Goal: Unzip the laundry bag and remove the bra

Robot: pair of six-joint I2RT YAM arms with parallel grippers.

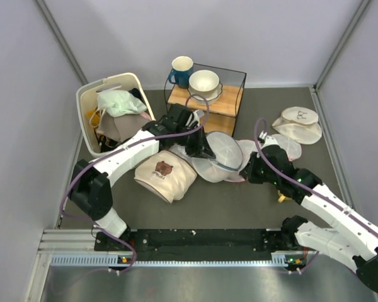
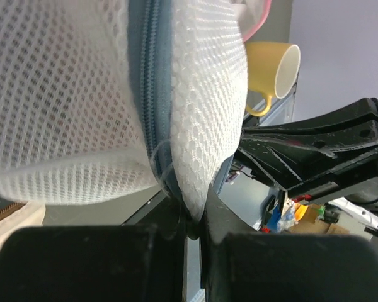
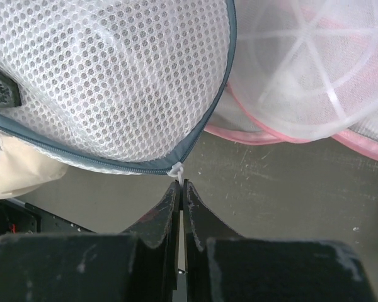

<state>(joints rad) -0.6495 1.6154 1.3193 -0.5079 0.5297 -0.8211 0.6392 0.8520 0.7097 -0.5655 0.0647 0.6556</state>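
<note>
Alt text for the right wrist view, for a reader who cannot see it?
The right gripper, its black fingers shut, pinches the small white zip pull at the grey-blue zipped rim of a round white mesh laundry bag, above a dark grey tabletop. A see-through mesh bag with pink trim lies beside it on the right.

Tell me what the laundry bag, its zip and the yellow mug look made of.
The laundry bag looks like white synthetic mesh, matte, with regular see-through holes. The zip is grey-blue fabric tape with fine teeth, probably plastic; it is too blurred to be sure. The yellow mug is likely glazed ceramic, smooth and slightly glossy, white inside; plastic cannot be ruled out.
</note>
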